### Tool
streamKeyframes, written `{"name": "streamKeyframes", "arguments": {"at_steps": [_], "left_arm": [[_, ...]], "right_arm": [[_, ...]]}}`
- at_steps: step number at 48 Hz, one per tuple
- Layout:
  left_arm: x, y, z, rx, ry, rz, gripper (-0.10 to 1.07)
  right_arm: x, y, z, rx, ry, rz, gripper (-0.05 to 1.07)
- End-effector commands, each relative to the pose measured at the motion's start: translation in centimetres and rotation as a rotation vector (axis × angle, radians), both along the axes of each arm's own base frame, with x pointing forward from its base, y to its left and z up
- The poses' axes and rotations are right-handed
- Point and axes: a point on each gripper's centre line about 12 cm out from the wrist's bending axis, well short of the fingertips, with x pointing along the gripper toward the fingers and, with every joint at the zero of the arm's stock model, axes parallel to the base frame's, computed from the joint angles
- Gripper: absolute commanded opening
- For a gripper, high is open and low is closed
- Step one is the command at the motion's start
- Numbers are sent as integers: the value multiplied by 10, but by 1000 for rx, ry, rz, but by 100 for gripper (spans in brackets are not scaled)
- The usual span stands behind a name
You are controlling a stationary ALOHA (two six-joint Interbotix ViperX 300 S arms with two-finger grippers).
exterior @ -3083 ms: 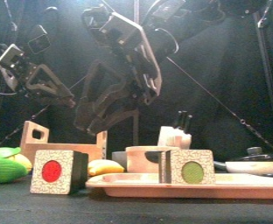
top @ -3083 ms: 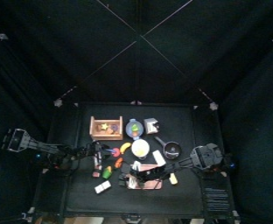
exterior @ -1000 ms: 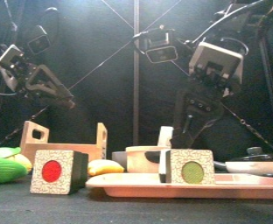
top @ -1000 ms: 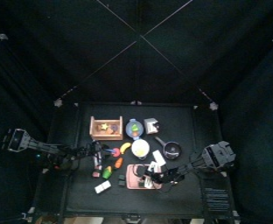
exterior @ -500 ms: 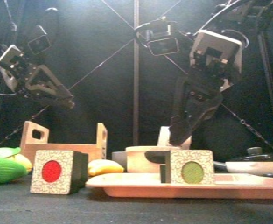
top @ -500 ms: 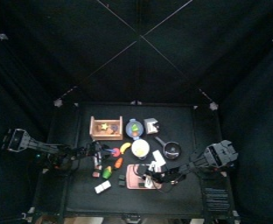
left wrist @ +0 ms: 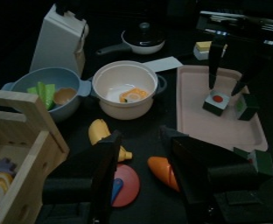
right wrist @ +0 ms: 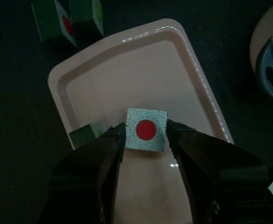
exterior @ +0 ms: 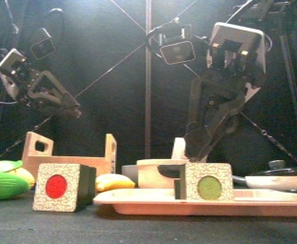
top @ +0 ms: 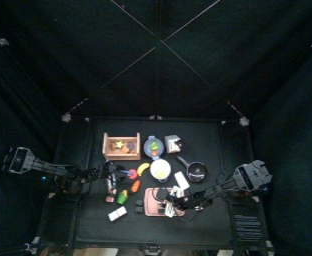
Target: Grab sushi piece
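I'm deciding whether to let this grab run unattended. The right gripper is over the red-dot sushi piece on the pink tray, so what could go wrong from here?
1. The right gripper is open around the red-dot sushi piece; closing off-centre could push it along the pink tray.
2. The jaws could catch the tray's floor and shift it.
3. The left gripper rests near the bowls, away from the tray.

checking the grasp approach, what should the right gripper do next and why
Probably lower straight down, then close. The right gripper is open, with the red-dot sushi piece on the pink tray showing between its jaws, which look not yet closed on it. The left gripper rests apart.
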Motion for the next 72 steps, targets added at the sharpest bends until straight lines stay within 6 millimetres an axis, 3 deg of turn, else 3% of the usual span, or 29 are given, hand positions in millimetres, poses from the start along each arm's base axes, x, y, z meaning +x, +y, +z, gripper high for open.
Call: {"name": "streamKeyframes", "arguments": {"at_steps": [1, 14, 33, 45, 56, 72], "left_arm": [[2, 0, 4, 2, -13, 1, 80], [2, 0, 3, 1, -11, 2, 80], [2, 0, 3, 2, -12, 1, 80], [2, 0, 3, 2, -12, 1, 80], [2, 0, 4, 2, -13, 1, 80], [2, 0, 3, 2, -12, 1, 80]], "right_arm": [[5, -3, 11, 13, -33, -12, 82], [7, -5, 5, 7, -17, -19, 93], [8, -5, -14, -9, 26, -17, 94], [9, -10, -15, -15, 31, -27, 90], [9, -11, -15, -16, 29, -27, 79], [13, -11, 4, -37, -1, -35, 76]]}}
